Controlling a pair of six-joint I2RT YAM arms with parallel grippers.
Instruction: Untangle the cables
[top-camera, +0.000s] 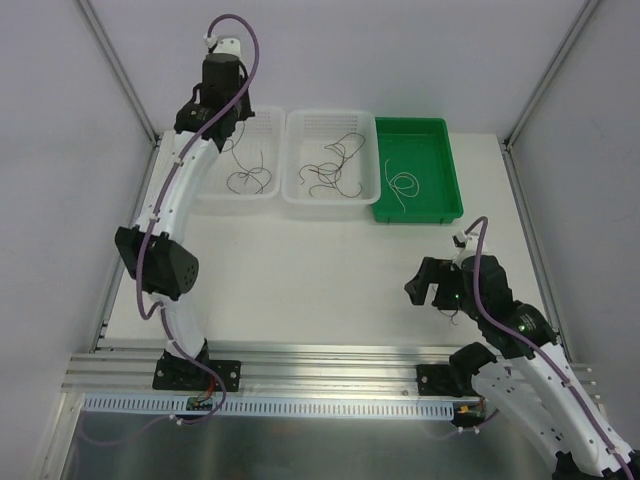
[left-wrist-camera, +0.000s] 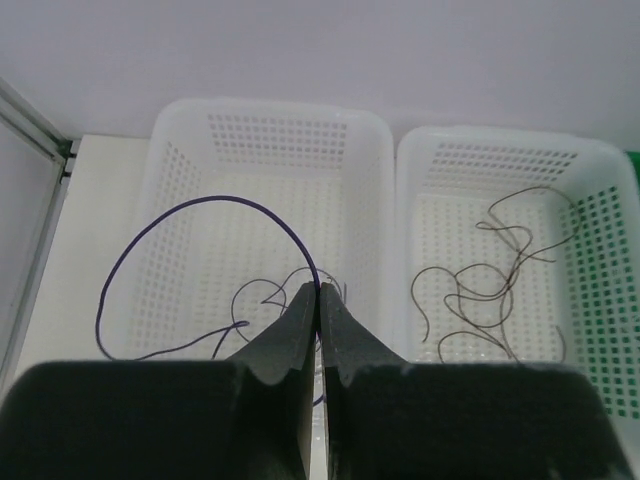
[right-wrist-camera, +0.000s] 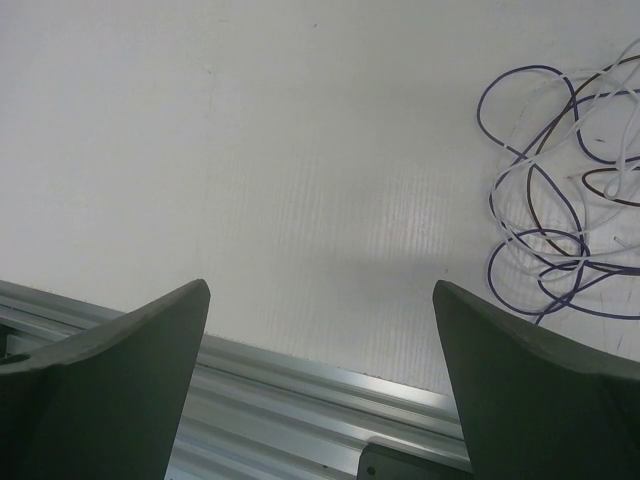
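Observation:
My left gripper (left-wrist-camera: 318, 290) is shut on a thin dark purple cable (left-wrist-camera: 215, 201). The cable arcs up and to the left from the fingertips, above the left white basket (left-wrist-camera: 180, 160). Other dark strands (left-wrist-camera: 262, 291) lie in that basket. In the top view the left gripper (top-camera: 215, 125) hangs over this basket (top-camera: 262, 196). My right gripper (right-wrist-camera: 320, 285) is open and empty, low over the table near the front rail; it also shows in the top view (top-camera: 435, 285). A tangled clump of purple, white and brown cables (right-wrist-camera: 560, 215) lies on the table to its right.
The middle white basket (top-camera: 296, 196) holds brownish cables (top-camera: 330, 170), which also show in the left wrist view (left-wrist-camera: 490, 290). A green tray (top-camera: 448, 205) at the back right holds a white cable (top-camera: 402, 185). An aluminium rail (right-wrist-camera: 300, 400) runs along the table's front edge.

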